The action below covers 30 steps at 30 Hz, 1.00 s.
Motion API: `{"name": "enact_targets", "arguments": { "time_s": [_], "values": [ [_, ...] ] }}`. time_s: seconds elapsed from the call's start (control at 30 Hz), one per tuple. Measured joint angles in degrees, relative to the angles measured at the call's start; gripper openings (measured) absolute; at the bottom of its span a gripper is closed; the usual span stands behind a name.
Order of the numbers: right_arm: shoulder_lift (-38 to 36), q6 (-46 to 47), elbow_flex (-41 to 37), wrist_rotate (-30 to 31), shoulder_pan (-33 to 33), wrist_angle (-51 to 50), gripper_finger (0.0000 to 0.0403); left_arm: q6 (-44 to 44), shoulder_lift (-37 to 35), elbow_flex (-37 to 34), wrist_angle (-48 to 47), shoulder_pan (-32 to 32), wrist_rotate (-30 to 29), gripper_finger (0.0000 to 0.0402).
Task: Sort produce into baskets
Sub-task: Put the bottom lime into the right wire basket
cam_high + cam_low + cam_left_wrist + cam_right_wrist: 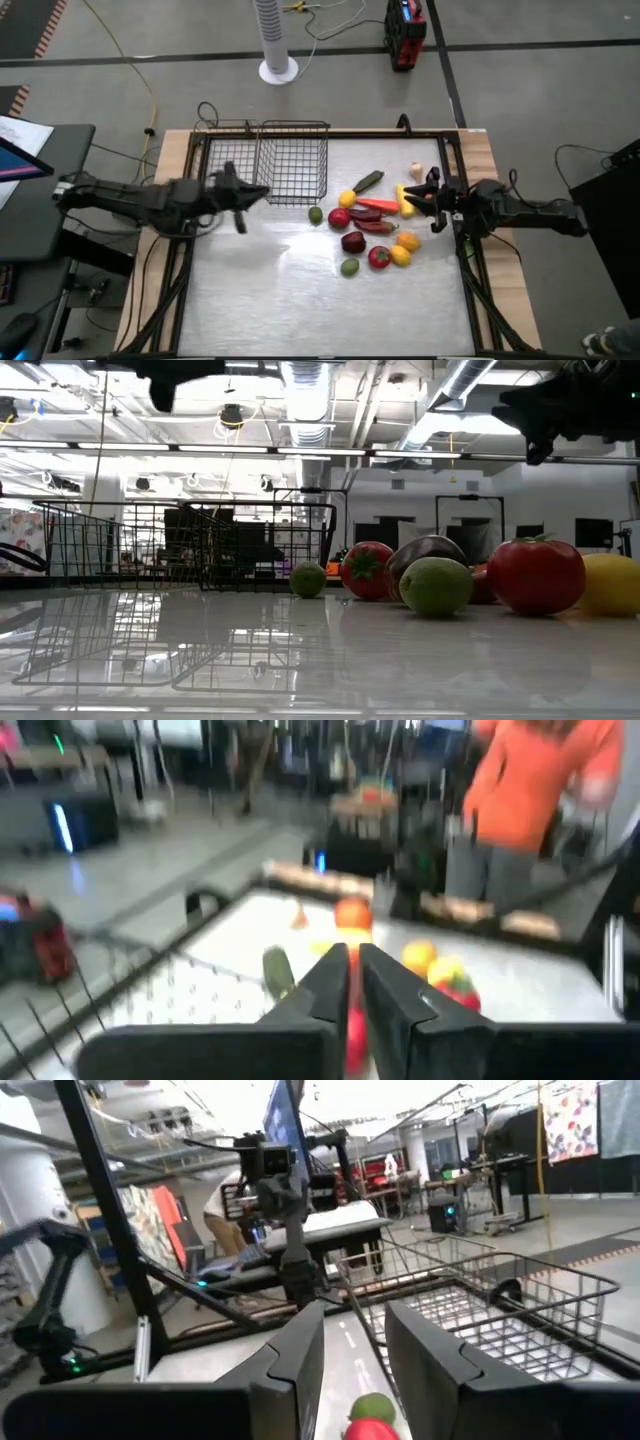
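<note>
Right of centre in the high view, the produce (372,228) lies in a loose cluster on the white table (270,300), none of it in the baskets (292,160) at upper centre, which look empty. The right gripper (424,196) hovers at the cluster's right edge, fingers parted a moderate gap, holding nothing. The left gripper (245,200) hangs just below the baskets at centre left, fingers nearly together, only a thin slit showing in its wrist view, also holding nothing. The pieces look like light, rigid plastic toys with glossy skins, so probably slippery and prone to roll; the round red tomato (379,257) and green lime (315,214) likely want a grip across the widest middle, the long red pepper (378,206) and dark green cucumber (367,182) across the short axis near mid-length. The stray lime is the nearest piece to the baskets.
</note>
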Motion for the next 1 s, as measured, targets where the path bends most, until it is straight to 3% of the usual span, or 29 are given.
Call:
{"name": "enact_targets", "arguments": {
  "time_s": [0.13, 0.27, 0.47, 0.73, 1.0],
  "values": [
    [0.0, -0.2, 1.79, 0.9, -1.02, -1.23, 0.0139, -1.48, 8.86, 4.92, -6.32, -0.8, 0.16, 0.0052],
    [0.02, -0.88, 1.88, 7.36, -2.7, 1.36, 0.0139, -1.62, 18.28, 11.06, -13.11, -1.61, 1.97, 0.0087],
    [0.02, -1.72, 5.2, 6.4, -5.89, 3.41, 0.0139, -1.63, 30.65, 20.12, -19.24, -4.0, 7.53, 0.0121],
    [0.02, -2.66, 9.95, 6.08, -6.32, 0.99, 0.0139, -5.08, 47.02, 25.43, -15.5, -7.67, 8.74, 0.0152],
    [0.48, -1.97, 9.98, 6.05, -5.66, -0.65, 0.0139, -7.1, 57.95, 25.66, 2.74, -11.89, 7.07, 0.0207]
  ]
}}
